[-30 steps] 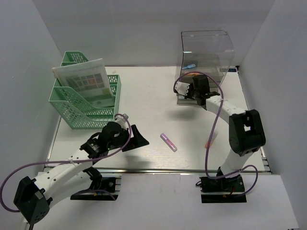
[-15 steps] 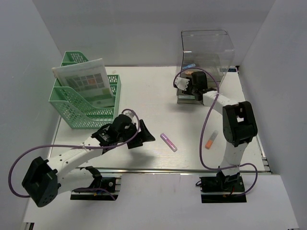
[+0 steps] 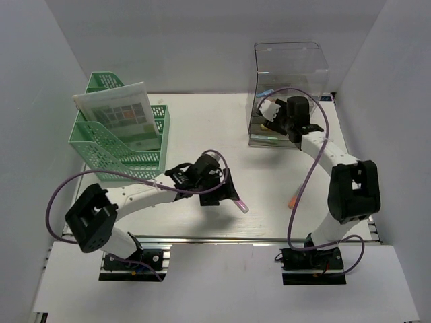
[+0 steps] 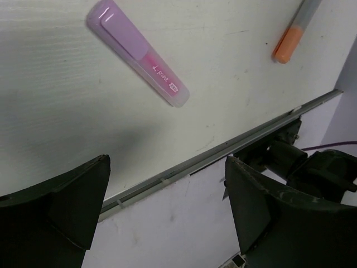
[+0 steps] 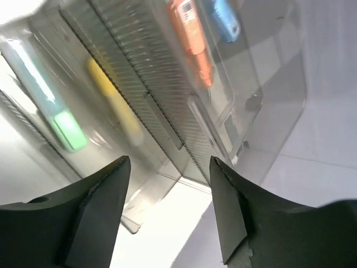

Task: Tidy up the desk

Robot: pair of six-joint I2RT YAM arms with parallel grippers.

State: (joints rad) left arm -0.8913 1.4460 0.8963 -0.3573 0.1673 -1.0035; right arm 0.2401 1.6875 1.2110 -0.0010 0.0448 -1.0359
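- Top external view: one white tabletop (image 3: 202, 134) lay between pale grey walls, with one silver rail (image 3: 222, 238) along its front edge. One clear organizer (image 3: 289, 74) stood at its far right corner.
- One green mesh file rack (image 3: 121, 145) stood well to the left of the organizer, with one printed sheet (image 3: 121, 111) leaning in it.
- Two pens lay loose on the tabletop, both well in front of the organizer. One was a purple highlighter (image 3: 236, 200) off to its front left. The other was an orange marker (image 3: 294, 197) almost straight in front of it.
- The two pens were apart from each other and touched neither hand.
- The left hand (image 3: 219, 188) hovered just beside the highlighter, well clear of the organizer. In the left wrist view its jaws stood wide apart with nothing between them, and the highlighter (image 4: 138, 53) and marker (image 4: 290, 33) lay on the bare tabletop beyond.
- The right hand (image 3: 271, 113) was at the organizer's front face. In the right wrist view its jaws (image 5: 167, 162) were parted and gripped nothing.
- Through the organizer's clear wall that view showed four pens: one orange (image 5: 191, 36), one blue (image 5: 222, 19), one yellow (image 5: 114, 100) and one green-capped (image 5: 53, 103). The last two were blurred.
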